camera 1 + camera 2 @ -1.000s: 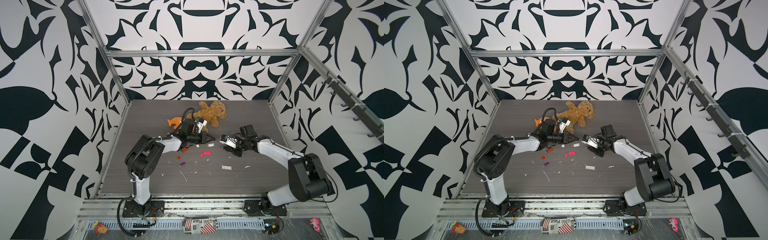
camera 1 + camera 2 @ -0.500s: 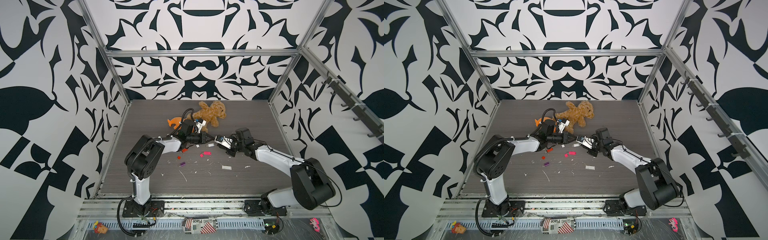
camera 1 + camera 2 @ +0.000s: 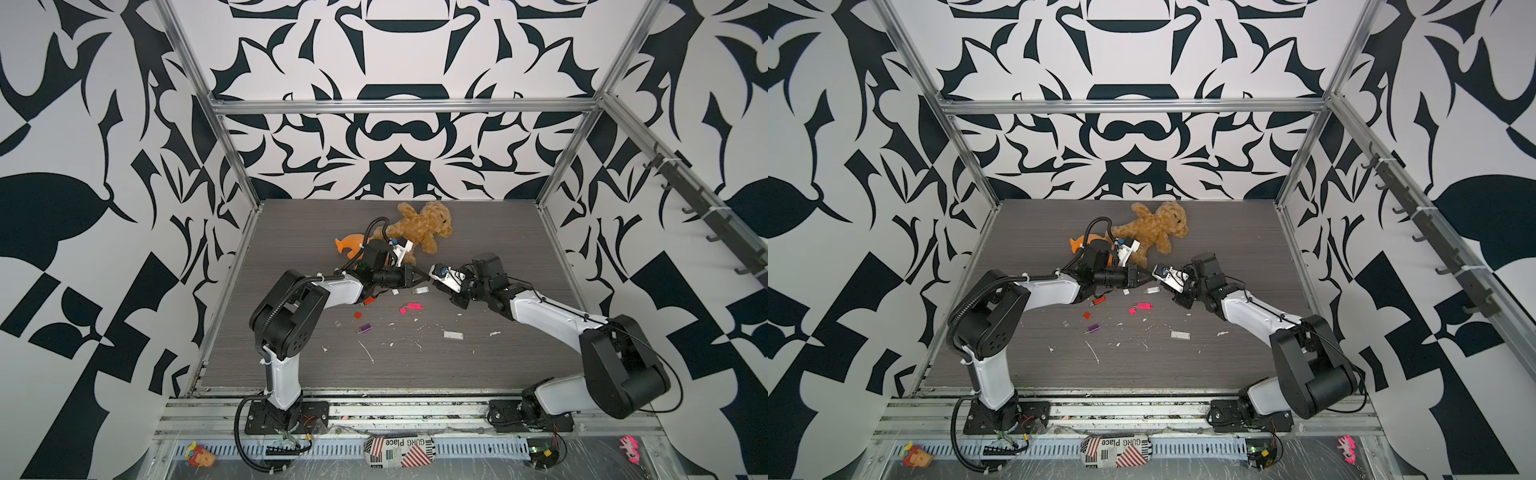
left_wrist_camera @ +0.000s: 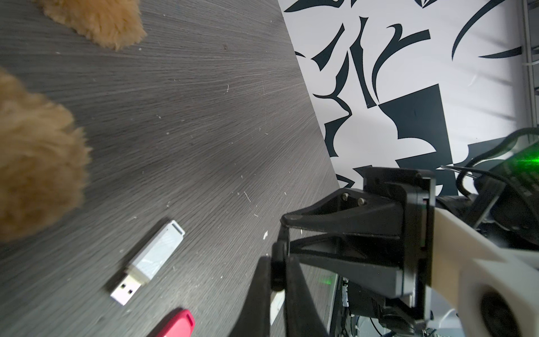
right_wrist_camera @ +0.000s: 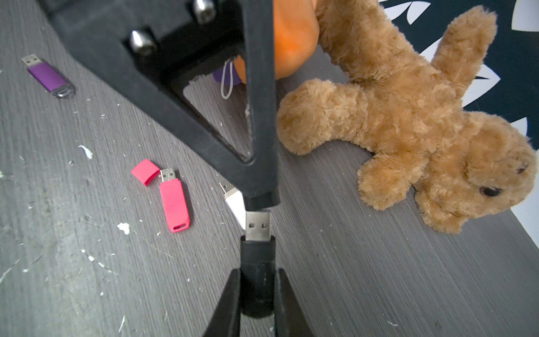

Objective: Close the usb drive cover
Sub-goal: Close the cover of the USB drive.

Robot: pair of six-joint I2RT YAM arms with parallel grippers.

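Note:
My right gripper is shut on a black usb drive, whose bare metal plug sticks out past the fingertips. My left gripper is shut on the small black cover, also seen in the left wrist view as the cover. Plug and cover face each other end to end, a sliver apart or just touching. In both top views the left gripper and right gripper meet tip to tip above the mid table.
Under the grippers lies a white uncapped drive. A pink drive with its loose cap, a purple drive and another white drive lie nearer the front. A teddy bear and an orange toy lie behind.
The right arm has carried the black drive leftward until its plug reaches the cover at the left gripper's tips. The left arm has barely moved.

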